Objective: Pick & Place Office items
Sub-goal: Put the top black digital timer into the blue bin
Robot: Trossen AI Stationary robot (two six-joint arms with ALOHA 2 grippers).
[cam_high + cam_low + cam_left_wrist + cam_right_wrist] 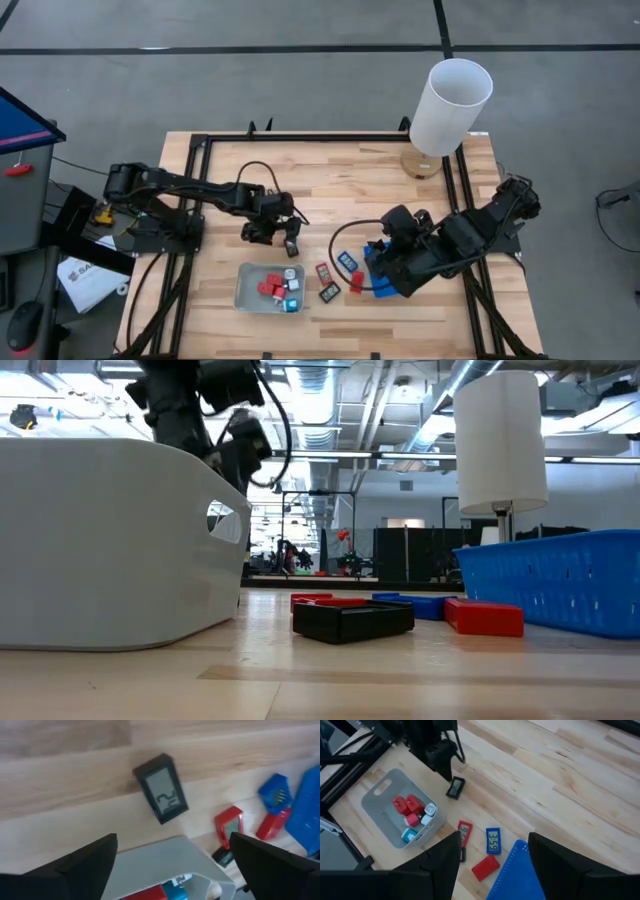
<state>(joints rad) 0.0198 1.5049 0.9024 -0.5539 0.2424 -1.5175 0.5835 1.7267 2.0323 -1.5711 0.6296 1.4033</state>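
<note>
Grey floor [300, 70], exposed ceiling pipes [400, 400]

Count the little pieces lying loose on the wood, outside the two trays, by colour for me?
Black display pieces: 2
Red: 2, a red-framed display piece and a plain red block
Blue-framed display piece: 1
Total: 5
The left gripper hangs open over the wood by the grey tray, near one black piece.

Two trays sit on the desk [340, 180]: one grey tray [384, 800] and one blue tray [516, 875]. Five small display pieces and blocks lie loose between them, two of them black displays [455, 787]. One white cylinder [450, 105] stands at the desk's edge.
</note>
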